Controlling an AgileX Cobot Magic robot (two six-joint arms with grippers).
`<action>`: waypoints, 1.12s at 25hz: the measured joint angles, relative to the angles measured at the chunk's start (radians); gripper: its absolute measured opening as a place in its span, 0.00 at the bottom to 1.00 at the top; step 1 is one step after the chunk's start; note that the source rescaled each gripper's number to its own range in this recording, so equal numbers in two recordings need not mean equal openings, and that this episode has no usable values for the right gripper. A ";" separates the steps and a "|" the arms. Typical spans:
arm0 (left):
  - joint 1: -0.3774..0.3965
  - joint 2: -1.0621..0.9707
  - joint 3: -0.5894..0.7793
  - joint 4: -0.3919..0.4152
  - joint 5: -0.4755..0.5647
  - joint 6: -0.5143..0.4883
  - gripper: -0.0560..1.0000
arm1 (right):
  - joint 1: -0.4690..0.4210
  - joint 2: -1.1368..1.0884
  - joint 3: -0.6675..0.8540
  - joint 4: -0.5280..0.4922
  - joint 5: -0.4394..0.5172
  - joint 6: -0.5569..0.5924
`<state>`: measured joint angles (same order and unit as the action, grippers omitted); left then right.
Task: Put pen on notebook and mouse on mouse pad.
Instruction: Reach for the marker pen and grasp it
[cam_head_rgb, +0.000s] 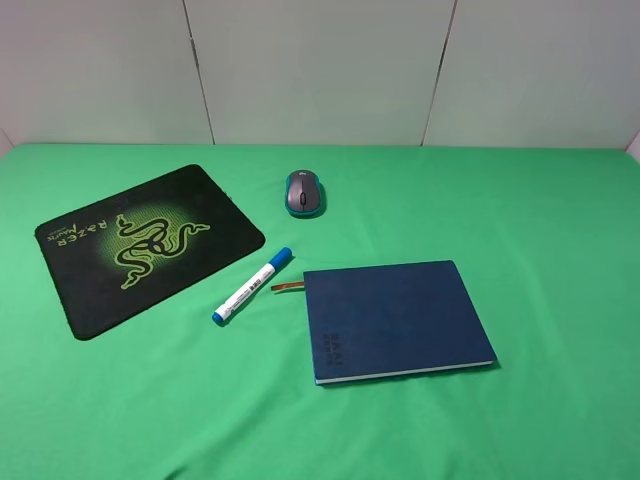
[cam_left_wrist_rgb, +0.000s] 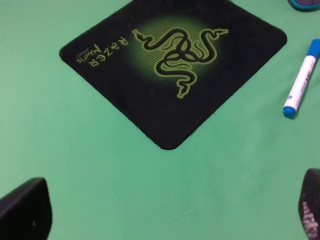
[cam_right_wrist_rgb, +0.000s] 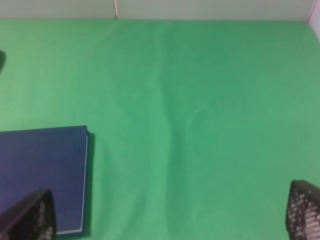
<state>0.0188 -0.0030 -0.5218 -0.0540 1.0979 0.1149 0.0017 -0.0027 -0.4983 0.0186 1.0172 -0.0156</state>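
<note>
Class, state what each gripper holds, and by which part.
Nothing is held. Left gripper and right gripper show open, empty jaws; pen and mouse lie free.

Left fingers (cam_left_wrist_rgb: 24, 212), right fingers (cam_right_wrist_rgb: 27, 217) wide apart

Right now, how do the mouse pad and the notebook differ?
The mouse pad is black with a green snake logo; the notebook is dark navy. The mouse pad is larger and thin; the notebook is thicker, showing page edges. Both are rectangular, lie flat on the green cloth, and carry nothing yet.
</note>
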 joint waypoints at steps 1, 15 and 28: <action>0.000 0.000 0.000 0.000 0.000 0.000 0.98 | 0.000 0.000 0.000 0.000 0.000 0.000; 0.000 0.000 0.000 0.000 0.000 0.000 0.97 | 0.000 0.000 0.000 0.000 0.000 0.000; 0.000 0.000 0.000 0.000 -0.055 0.000 0.97 | 0.000 0.000 0.000 0.000 0.000 0.000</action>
<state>0.0188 -0.0030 -0.5218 -0.0536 1.0428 0.1149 0.0017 -0.0027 -0.4983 0.0186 1.0172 -0.0156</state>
